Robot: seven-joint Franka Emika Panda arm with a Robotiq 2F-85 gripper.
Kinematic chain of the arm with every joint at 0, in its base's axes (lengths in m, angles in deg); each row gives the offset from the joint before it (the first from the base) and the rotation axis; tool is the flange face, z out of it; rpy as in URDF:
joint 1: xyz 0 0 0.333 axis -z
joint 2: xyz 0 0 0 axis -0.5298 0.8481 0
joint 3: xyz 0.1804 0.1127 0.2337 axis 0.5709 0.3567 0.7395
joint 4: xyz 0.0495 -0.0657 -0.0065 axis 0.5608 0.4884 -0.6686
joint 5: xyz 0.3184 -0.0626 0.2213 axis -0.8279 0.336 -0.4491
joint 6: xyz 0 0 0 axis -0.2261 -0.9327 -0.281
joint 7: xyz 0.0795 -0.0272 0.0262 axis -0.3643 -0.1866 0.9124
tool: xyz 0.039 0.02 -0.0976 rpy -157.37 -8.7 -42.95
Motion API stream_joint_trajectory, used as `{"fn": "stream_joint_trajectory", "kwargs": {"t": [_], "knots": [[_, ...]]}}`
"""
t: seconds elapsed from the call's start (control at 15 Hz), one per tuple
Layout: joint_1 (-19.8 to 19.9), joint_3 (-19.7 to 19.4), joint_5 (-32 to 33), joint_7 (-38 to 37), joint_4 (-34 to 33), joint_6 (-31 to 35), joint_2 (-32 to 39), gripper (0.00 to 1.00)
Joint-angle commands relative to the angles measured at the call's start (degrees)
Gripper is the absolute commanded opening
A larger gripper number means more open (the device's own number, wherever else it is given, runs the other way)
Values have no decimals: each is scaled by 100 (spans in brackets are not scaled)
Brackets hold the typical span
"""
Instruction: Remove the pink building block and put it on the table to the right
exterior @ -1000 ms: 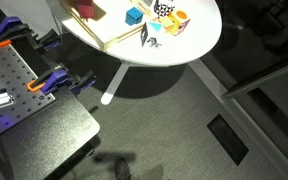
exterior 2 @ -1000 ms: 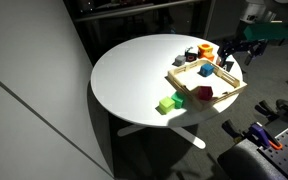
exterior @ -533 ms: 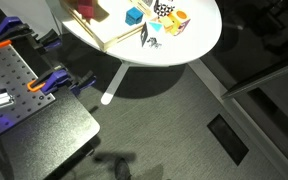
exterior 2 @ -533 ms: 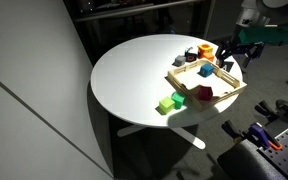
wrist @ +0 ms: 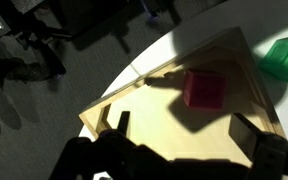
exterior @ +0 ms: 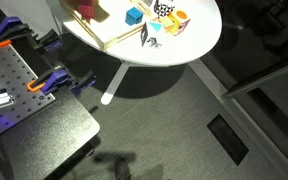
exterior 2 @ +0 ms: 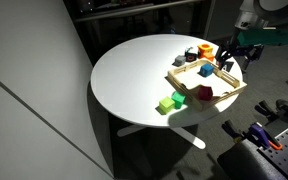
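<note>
Black claw [wrist: 184, 135] spread wide over a shallow light wooden tray [wrist: 144, 105], with the small bright pink building block [wrist: 203, 89] lying loose inside it.

In an exterior view the round white surface [exterior: 199, 40] carries the tray [exterior: 124, 38]. The pink building block [exterior: 84, 8] shows inside it at the frame's top edge, with a blue cube [exterior: 134, 15] near it, an orange-yellow toy [exterior: 174, 18] further along, and a black perforated metal workbench [exterior: 14, 80] at lower left. In an exterior view the claw [exterior 2: 230, 60] hangs over the tray's [exterior 2: 184, 88] far side, the pink building block [exterior 2: 204, 93] lies in its near part, and a green block [exterior 2: 167, 103] sits on the surface [exterior 2: 124, 70] just outside the tray. In the wrist view the claw's dark fingers [wrist: 252, 133] stand apart and hold nothing; the pink building block rests on the tray floor beyond them, touching neither.
</note>
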Motion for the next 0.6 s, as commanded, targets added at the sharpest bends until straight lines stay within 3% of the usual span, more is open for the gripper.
{"fn": "stream_joint_trajectory", "kwargs": {"t": [0.0, 0.53], "knots": [[-93, -135, 99, -58, -197, 64, 388, 100], [-290, -302, 600, -315, -591, 508, 1310, 100]]}}
